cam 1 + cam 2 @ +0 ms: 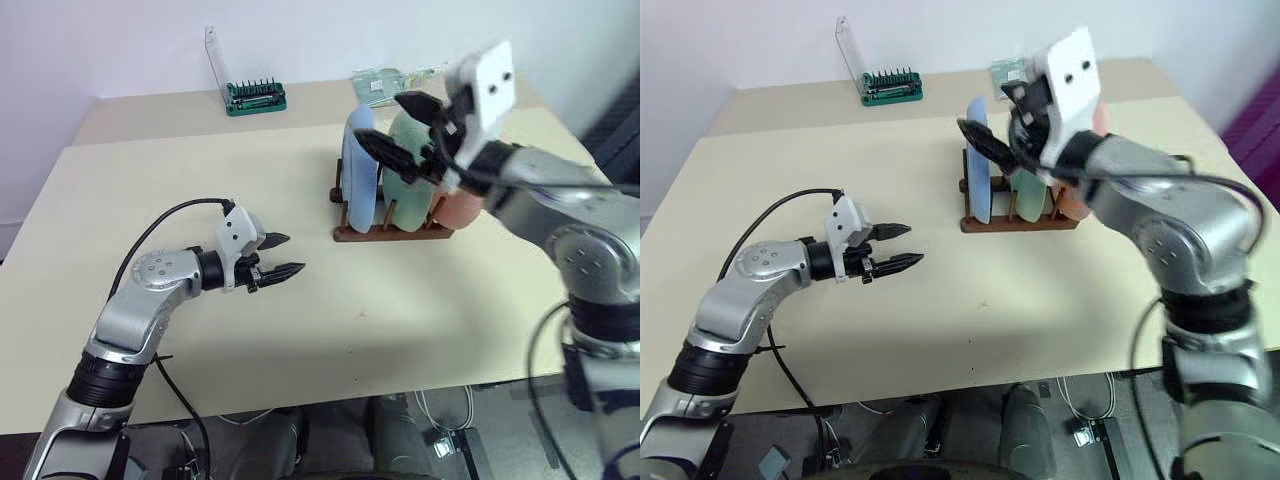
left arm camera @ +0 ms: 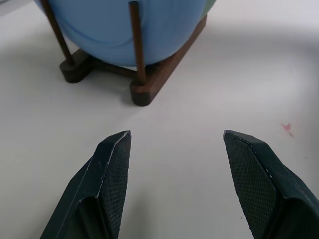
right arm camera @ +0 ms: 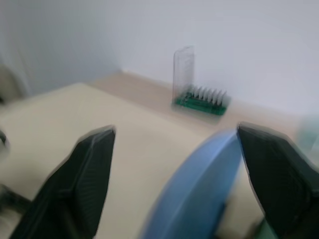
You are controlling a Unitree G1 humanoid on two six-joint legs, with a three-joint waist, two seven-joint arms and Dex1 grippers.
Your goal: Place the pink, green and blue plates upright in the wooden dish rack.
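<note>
A: Where do the plates stand?

B: All three are upright in the wooden dish rack [image 1: 392,232], toward the far right of the beige counter [image 1: 200,330]. The blue plate [image 1: 360,170] sits at the rack's left end, the green plate [image 1: 408,178] in the middle, the pink plate [image 1: 462,206] at the right end.

A: And the right claw [image 1: 408,126]?

B: It hangs above the plates, fingers spread apart, gripping nothing; in its wrist view the blue plate's rim shows between the fingers.

A: The left claw [image 1: 283,255]?

B: Low over the counter, left of the rack and well apart from it, pointing toward it, fingers apart and empty.

A: Anything else?

B: A green screwdriver-bit holder [image 1: 255,96] with its clear lid raised, at the far edge.
</note>
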